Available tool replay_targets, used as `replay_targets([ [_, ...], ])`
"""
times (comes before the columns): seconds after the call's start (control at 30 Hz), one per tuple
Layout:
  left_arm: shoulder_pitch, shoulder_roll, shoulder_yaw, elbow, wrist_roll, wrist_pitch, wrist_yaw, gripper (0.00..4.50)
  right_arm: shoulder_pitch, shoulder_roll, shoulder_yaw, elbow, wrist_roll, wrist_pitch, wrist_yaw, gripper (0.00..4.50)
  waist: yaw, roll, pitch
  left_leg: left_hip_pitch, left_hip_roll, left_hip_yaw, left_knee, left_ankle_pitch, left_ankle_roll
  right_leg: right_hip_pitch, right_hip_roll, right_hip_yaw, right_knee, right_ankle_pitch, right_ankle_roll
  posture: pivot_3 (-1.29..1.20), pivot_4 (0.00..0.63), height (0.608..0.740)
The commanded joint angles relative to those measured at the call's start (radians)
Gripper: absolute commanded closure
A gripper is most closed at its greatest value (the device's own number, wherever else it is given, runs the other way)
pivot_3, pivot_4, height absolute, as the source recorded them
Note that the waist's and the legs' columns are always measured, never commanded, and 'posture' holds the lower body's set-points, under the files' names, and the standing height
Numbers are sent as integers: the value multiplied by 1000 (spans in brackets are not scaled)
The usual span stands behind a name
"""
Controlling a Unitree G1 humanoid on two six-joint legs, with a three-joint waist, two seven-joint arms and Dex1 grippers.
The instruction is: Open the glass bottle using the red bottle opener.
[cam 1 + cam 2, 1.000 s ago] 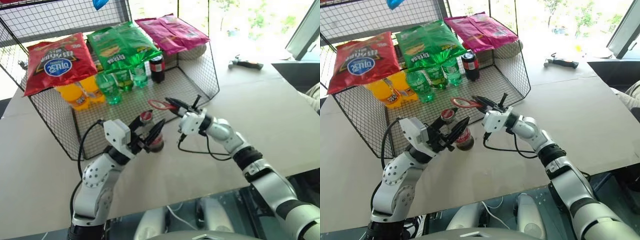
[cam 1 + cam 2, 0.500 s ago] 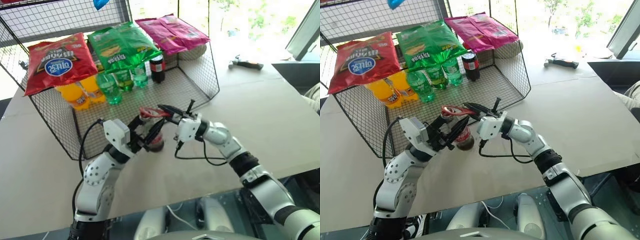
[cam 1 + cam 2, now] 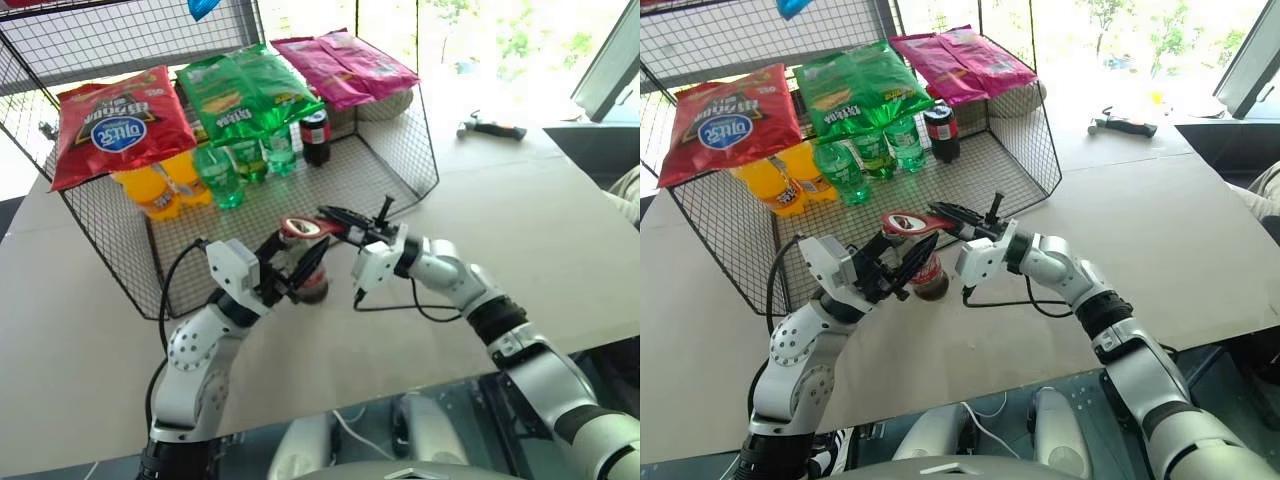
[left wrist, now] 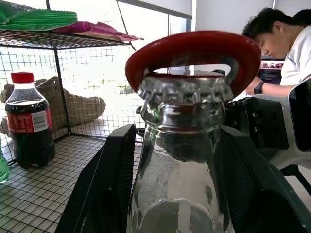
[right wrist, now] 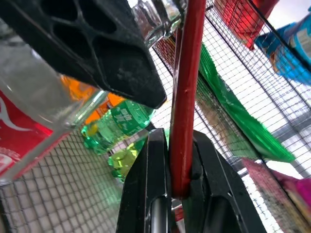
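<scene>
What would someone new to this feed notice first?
Dead centre, the left hand grips the glass bottle while the right hand holds the red bottle opener, its ring seated over the bottle's cap. Behind them, a wire rack holds bright snack bags above soda bottles.

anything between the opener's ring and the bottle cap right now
Nothing. In the left wrist view the red bottle opener has its ring seated directly over the crimped cap of the glass bottle, no gap or object between them.
</scene>
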Motion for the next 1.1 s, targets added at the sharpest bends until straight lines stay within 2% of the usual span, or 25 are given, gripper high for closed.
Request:
replay_targets([
  [0.03, -17, -2, -13, 11, 8, 6, 4, 2204, -41, -9, 51, -31, -130, -40, -65, 4500, 0, 0, 0, 0, 0, 0, 0, 0, 0, 0, 0, 0, 0, 0, 0, 0, 150, 735],
  [0.37, -20, -6, -23, 17, 10, 3, 1, 2204, -169, -70, 57, 9, -217, -59, -191, 4500, -2, 0, 0, 0, 0, 1, 0, 0, 0, 0, 0, 1, 0, 0, 0, 0, 150, 735],
  [0.7, -21, -7, -24, 18, 9, 4, 1, 2204, -217, -86, 53, 63, -208, -61, -253, 4500, -1, -1, 0, 0, 0, 1, 0, 0, 0, 0, 0, 1, 0, 0, 0, 0, 150, 735],
  [0.9, -14, -3, -23, 8, 10, 9, 6, 2204, -206, -69, -9, 98, -80, -39, -253, 4500, -1, -1, 0, 0, 0, 1, 0, 0, 0, 0, 0, 1, 0, 0, 0, 0, 150, 735],
  [1.1, -14, 2, -16, 6, 20, 6, 14, 2204, -171, -27, -59, 157, 126, 10, -148, 4500, -1, -1, 0, 0, 0, 1, 0, 0, 0, 0, 0, 1, 0, 0, 0, 0, 150, 735],
])
